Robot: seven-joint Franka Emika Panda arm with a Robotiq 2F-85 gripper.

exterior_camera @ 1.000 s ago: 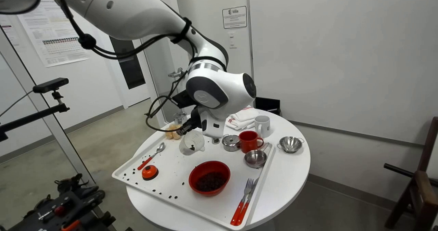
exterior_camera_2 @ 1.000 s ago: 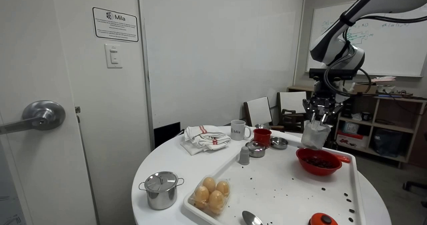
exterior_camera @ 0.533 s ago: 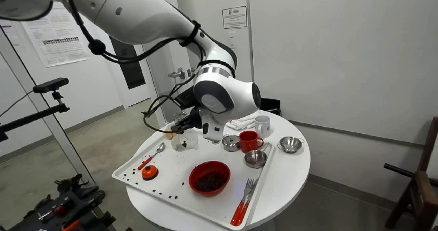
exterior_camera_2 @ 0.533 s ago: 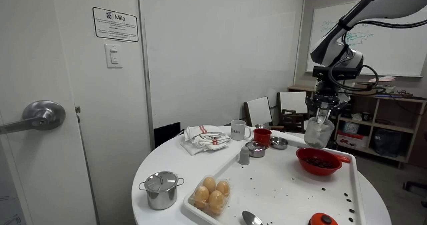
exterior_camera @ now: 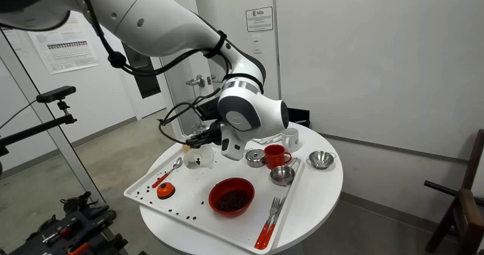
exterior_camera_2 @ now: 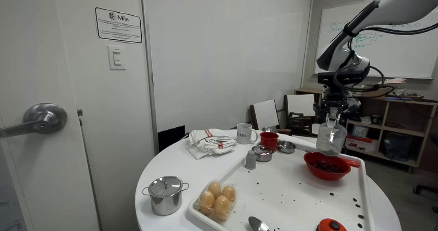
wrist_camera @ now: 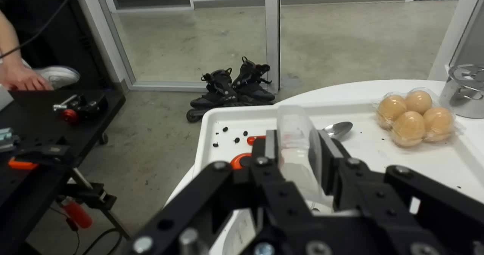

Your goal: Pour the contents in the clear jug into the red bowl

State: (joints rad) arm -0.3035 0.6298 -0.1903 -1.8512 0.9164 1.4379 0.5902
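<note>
My gripper [exterior_camera: 195,143] is shut on the handle of the clear jug [exterior_camera: 203,157], as the wrist view [wrist_camera: 298,143] shows. It holds the jug in the air over the white tray, to one side of the red bowl [exterior_camera: 227,184]. The jug also shows in an exterior view [exterior_camera_2: 331,140]. How far it is tilted is hard to tell. A few dark bits cling inside it; no tan-orange stuff shows in it. Dark loose pieces [exterior_camera: 233,201] lie in the red bowl [exterior_camera_2: 321,176], which stands upright on the tray and is out of the wrist view.
On the tray [exterior_camera_2: 273,203] are stray dark bits, a spoon [exterior_camera: 177,163], an orange-red lid [exterior_camera: 165,190], packed eggs [exterior_camera_2: 219,203], a grey shaker [exterior_camera_2: 250,161] and a fork [exterior_camera: 274,207] with a knife. Red mug [exterior_camera: 275,156] and metal pan [exterior_camera: 282,175] stand behind the bowl.
The gripper and jug have moved away from the red bowl, leftward in an exterior view, and the jug has turned, its tilt changing. The bowl and its dark pieces look the same.
</note>
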